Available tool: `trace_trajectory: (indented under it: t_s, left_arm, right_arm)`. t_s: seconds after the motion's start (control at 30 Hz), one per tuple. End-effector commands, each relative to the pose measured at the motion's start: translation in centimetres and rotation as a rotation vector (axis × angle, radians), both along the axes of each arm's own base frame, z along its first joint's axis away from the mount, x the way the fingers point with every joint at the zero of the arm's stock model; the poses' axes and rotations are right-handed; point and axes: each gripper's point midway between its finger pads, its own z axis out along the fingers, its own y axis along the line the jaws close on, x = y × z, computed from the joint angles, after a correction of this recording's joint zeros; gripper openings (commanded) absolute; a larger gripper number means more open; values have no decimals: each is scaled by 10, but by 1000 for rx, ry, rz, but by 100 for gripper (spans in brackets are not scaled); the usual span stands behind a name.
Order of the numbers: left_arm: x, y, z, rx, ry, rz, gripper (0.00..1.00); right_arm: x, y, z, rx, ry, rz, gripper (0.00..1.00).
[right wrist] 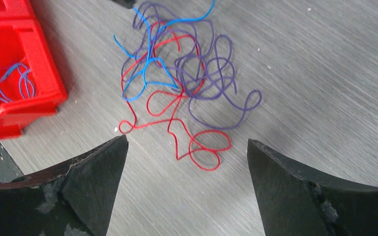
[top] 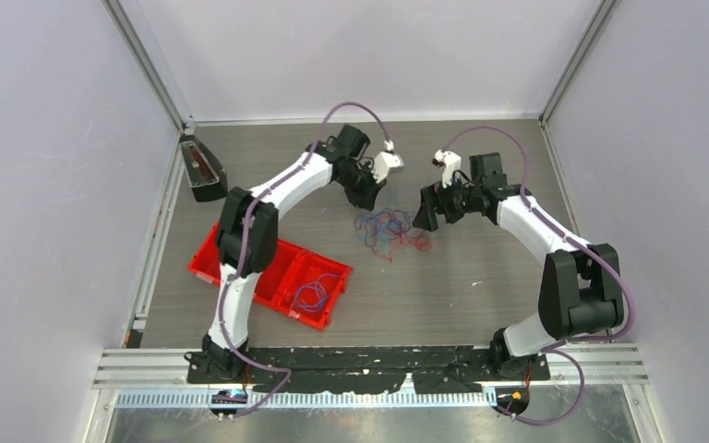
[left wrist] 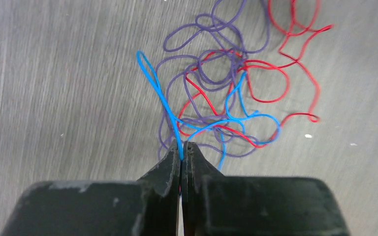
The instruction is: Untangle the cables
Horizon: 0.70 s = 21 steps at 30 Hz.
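- Grey table (top: 480, 295), pale walls around it.
- A red tray (top: 286, 266) beside the left arm holds one blue-purple loop (top: 314, 293).
- Mid-table, the cables (top: 390, 226) lie tangled.
- The left gripper (left wrist: 182, 145) is pinched tight on a blue strand (left wrist: 158, 93).
- The right gripper (right wrist: 187, 142) gapes wide, empty, just beside the tangle.

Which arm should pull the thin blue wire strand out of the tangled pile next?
Left. The left gripper is shut on the thin blue wire strand; the right gripper hangs open, holding nothing.

Bright, diffuse, even light; faint soft shadows on surface (top: 480, 277). Wrist views sharp on cables (left wrist: 228, 101), near jaws slightly soft.
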Motion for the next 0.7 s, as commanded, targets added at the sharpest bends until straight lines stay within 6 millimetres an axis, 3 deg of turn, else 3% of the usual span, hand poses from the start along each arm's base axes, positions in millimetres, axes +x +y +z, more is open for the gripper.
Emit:
trace_trajectory:
  t_s: [0.0,0.07,0.27,0.33,0.43,0.5,0.57,0.67]
  left_arm:
    - [3,-1,122,-407,11,148,0]
    - [-6,3,147,-474,-1,161,0]
    - [-25,11,184,-555,42,239,0]
    - [-29,12,195,-591,73,269,0]
    - [-35,14,209,-638,94,286,0]
    - [-39,16,219,-664,95,286,0]
    - [-43,17,230,-685,84,283,0]
    - [-48,22,251,-732,74,285,0]
  right_arm:
    - [31,28,36,146,-154,-55,99]
    - [42,43,41,161,-192,-59,99]
    - [66,101,45,223,-268,-17,95]
    - [73,123,34,243,-262,-8,96]
    - [67,155,26,262,-232,50,99]
    - [67,168,18,276,-204,63,95]
    - [71,173,8,278,-181,52,85]
    - [77,172,-12,259,-157,25,52]
